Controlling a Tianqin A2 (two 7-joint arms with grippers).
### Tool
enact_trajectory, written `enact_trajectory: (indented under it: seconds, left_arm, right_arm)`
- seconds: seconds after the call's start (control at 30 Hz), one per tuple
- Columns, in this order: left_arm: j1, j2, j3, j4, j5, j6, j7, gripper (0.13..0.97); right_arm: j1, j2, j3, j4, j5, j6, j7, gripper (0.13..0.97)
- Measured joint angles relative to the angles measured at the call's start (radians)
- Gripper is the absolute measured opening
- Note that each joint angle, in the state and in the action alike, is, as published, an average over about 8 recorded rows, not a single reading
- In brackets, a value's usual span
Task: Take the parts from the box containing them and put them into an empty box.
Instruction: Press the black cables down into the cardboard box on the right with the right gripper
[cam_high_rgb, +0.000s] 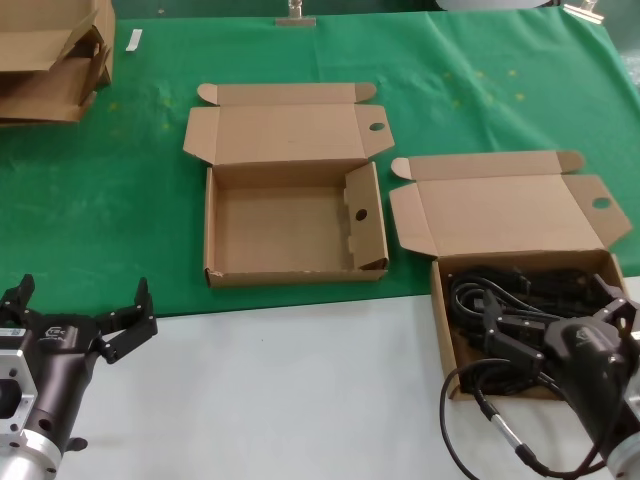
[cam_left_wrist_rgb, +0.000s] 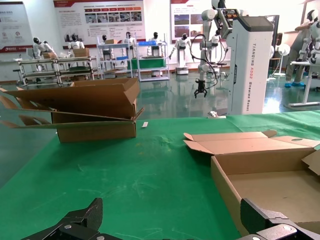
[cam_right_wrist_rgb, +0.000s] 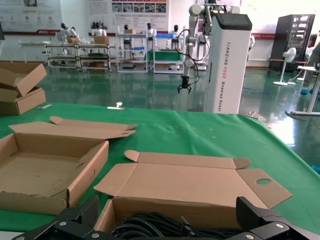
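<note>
- The right hand (cam_high_rgb: 555, 335), black with its fingers spread wide, hangs directly over the shallow brown corrugated cardboard box holding the parts (cam_high_rgb: 437, 300), at the right front of the desk; the tangle of black cables and parts (cam_high_rgb: 500, 290) lies straight below it, nothing pinched yet.
- That loaded box sits lid-back, its long side running left to right; the right arm is plainly the nearer one, so the grasp looks like a short drop down.
- The empty brown cardboard box with a round hole in its side wall (cam_high_rgb: 361, 214) lies to the left of the loaded one and a little farther back, just beside it but not touching; I judge the carry will run leftward across a narrow gap.
- The left hand (cam_high_rgb: 85, 320), black, fingers also spread and holding nothing, waits low at the front left, well apart from both boxes.
- The surface is a green cloth (cam_high_rgb: 120, 200) over the desk, with a white strip along the front.
- A stack of open brown cartons (cam_high_rgb: 50, 60) rests at the far left corner, out of the carry's path.
</note>
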Motion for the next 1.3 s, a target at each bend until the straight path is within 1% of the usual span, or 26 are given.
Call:
enact_trajectory:
  seconds: [1.3]
  left_arm:
    - [0.000, 0.000, 0.000, 0.000, 0.000, 0.000, 0.000, 0.966]
  right_arm:
    - [0.000, 0.000, 0.000, 0.000, 0.000, 0.000, 0.000, 0.966]
